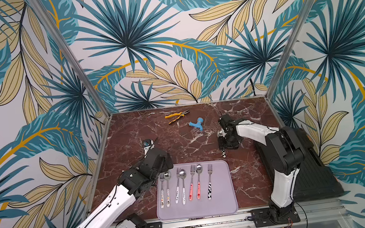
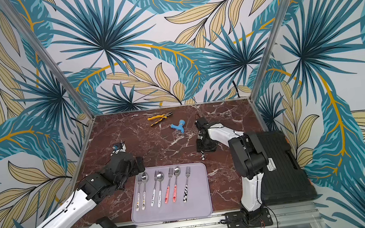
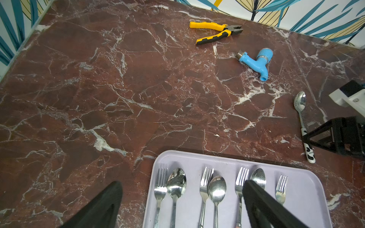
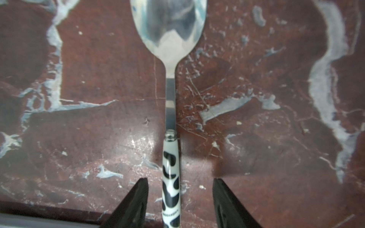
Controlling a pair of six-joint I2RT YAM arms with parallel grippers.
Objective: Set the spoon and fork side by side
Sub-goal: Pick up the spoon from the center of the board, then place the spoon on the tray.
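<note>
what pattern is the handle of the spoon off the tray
Spoon handle: black cow patches on white, best in the right wrist view.

Left arm (image 1: 103, 211) and right arm (image 1: 282, 182) wear white shells over black joints, with a thin black cable clipped along each. The right tool (image 4: 180, 178) has black wedge-shaped fingers (image 4: 132, 205). The base wires (image 2: 263, 224) look red, perhaps.

- Both top views look from high above the front edge, down and toward the back wall (image 1: 169, 50), and take in the whole surface (image 1: 180, 143).
- The left wrist view sits low over the tray (image 3: 308, 183), facing the back wall. With both top views it shares the pliers (image 3: 215, 32), the tap (image 3: 254, 61) and the cow-patterned spoon (image 3: 300, 101).
- The right wrist view looks almost straight down, very near that spoon.
</note>
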